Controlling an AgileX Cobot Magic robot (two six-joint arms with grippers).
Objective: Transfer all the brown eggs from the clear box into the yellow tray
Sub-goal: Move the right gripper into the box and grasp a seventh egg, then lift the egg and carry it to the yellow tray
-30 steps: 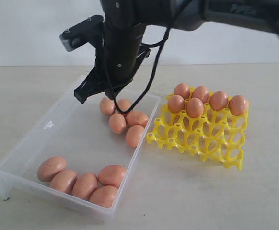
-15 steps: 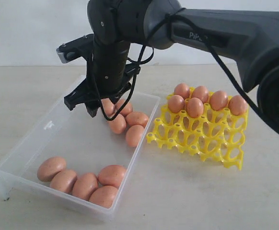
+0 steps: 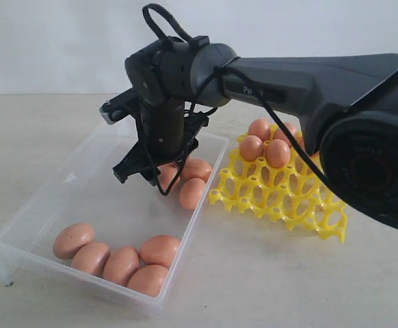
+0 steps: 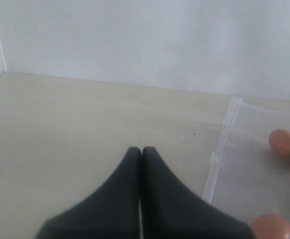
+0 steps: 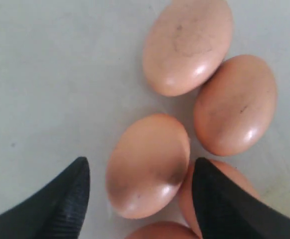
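My right gripper (image 3: 144, 179) reaches across into the clear box (image 3: 96, 198) and hangs low over the far cluster of brown eggs (image 3: 192, 193). In the right wrist view it (image 5: 141, 169) is open, its fingers either side of one egg (image 5: 145, 144), with four more eggs close around it. Several eggs (image 3: 120, 263) lie at the box's near end. The yellow tray (image 3: 288, 198) to the right holds eggs (image 3: 277, 152) in its far cups, partly hidden by the arm. My left gripper (image 4: 141, 150) is shut and empty over bare table beside the box (image 4: 219, 159).
The right arm (image 3: 308, 75) stretches across above the tray's far side. A black cable (image 3: 161, 17) loops over the wrist. A pale wall stands behind the table.
The right gripper has come down into the box and shifted slightly right, ending low over the far eggs. The eggs and the tray have not moved.
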